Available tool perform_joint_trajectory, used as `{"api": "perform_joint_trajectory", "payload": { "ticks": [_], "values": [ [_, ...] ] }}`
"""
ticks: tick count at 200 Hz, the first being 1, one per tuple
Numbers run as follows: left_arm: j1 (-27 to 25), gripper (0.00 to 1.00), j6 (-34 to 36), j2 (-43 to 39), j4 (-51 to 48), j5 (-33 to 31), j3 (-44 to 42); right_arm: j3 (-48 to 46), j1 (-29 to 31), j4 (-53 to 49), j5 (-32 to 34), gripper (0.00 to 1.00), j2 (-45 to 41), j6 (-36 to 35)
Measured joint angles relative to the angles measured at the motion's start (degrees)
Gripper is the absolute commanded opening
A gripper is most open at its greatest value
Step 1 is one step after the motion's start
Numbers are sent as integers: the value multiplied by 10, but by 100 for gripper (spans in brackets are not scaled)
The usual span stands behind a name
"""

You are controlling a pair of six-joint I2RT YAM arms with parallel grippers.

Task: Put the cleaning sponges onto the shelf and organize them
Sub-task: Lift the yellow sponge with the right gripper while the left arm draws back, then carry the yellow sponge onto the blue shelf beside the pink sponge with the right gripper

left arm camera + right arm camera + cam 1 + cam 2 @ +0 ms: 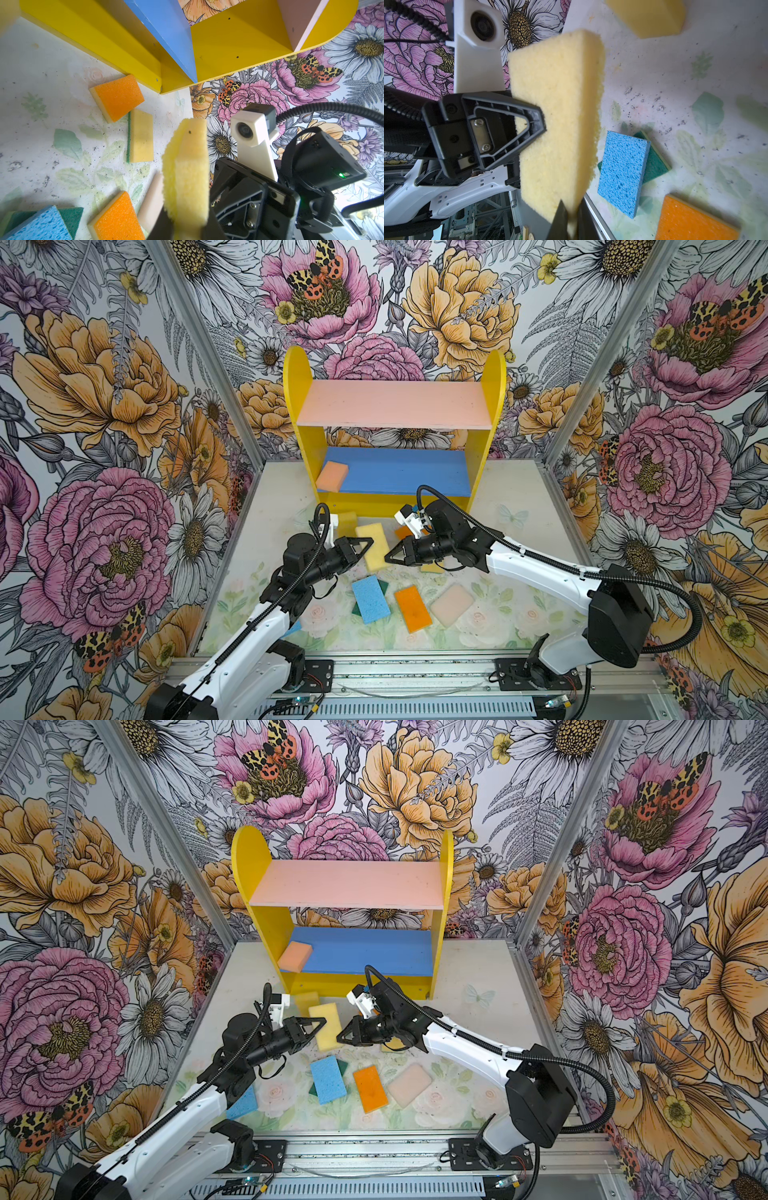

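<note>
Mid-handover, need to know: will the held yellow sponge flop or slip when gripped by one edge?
Probably stays flat: the yellow sponge stands straight, free end unsagging, right claw pinching one end. Likely light, being porous foam. Slip seems unlikely; rough surface should grip.

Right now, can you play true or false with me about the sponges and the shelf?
1. A peach sponge lies on the shelf's blue lower board. True.
2. The pink upper board holds two sponges. False: it holds none.
3. The right end effector pinches a yellow sponge. True.
4. The blue sponge overlapping a green sponge sits on the shelf. False: it lies on the table.
</note>
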Motion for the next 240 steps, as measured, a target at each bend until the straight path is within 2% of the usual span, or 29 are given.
{"api": "perform_joint_trajectory", "payload": {
  "ticks": [10,18,37,50,79,117,140,171,240],
  "values": [
    [5,35,3,-2,-2,2,0,0,0,0,2,8,-1,0],
    [9,45,2,-3,-4,4,0,0,0,1,5,8,-2,2],
    [23,81,14,-17,-32,9,2,0,0,2,14,7,-2,4],
    [37,98,26,-39,-69,8,7,4,-1,2,24,7,1,5],
    [71,99,48,-121,-148,-7,25,56,-7,0,57,7,35,10],
    [120,99,54,-264,-280,-92,26,163,-22,8,116,7,115,10],
    [164,99,54,-328,-350,-115,26,224,-34,9,145,7,167,10],
    [198,99,54,-335,-403,-115,24,298,-51,8,173,7,239,20],
    [200,99,60,-324,-452,-115,39,441,-65,6,206,7,367,58]
  ]
}}
